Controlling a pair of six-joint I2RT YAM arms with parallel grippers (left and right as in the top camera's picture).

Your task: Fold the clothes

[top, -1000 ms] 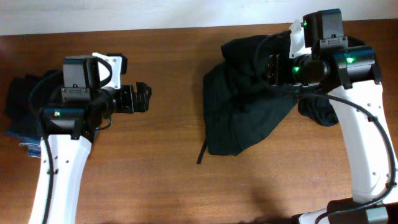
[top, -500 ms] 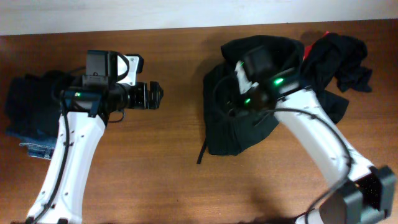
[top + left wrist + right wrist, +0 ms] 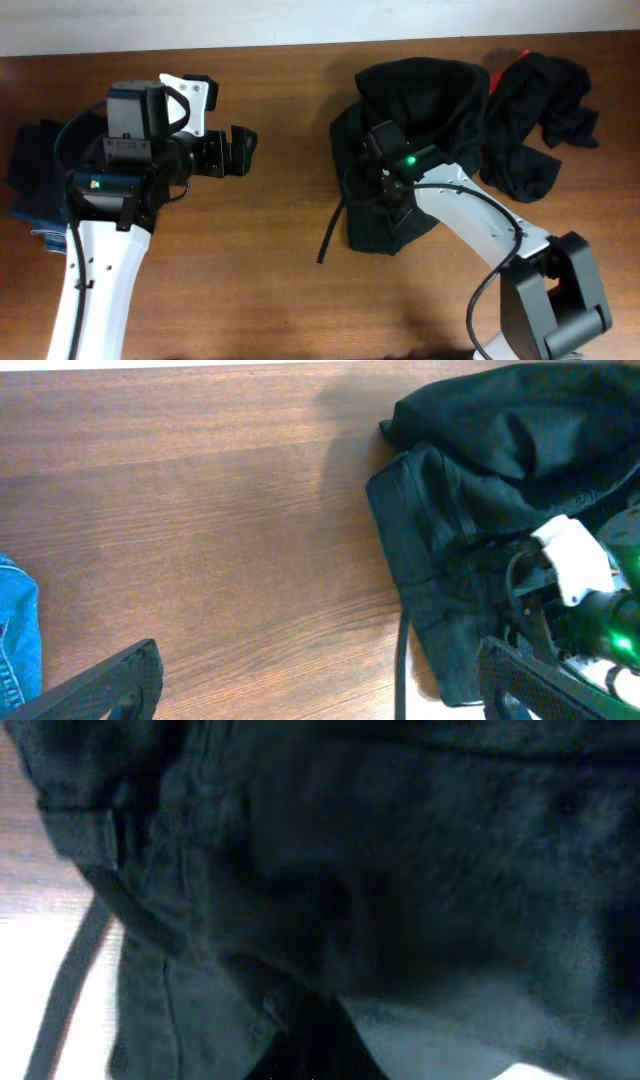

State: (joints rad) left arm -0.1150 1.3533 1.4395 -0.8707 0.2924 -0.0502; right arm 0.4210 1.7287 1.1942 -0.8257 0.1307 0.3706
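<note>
Left end effector [image 3: 242, 151] hangs released over the worktop [image 3: 250, 290], jeans [image 3: 42, 236] at far left. Right end effector [image 3: 368, 188] has swung in from the right and clenched at the left edge of the black garment [image 3: 420, 100], right of centre. This is probably the first fold grasp.

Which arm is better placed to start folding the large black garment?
Right: the right gripper is shut, down on the large black garment; the left gripper hangs open over bare table.

A brown wooden table [image 3: 270, 290] with fine grain filled the view. Beyond its far edge ran a plain white strip [image 3: 250, 20], wall or floor unclear. Light was soft, even.
</note>
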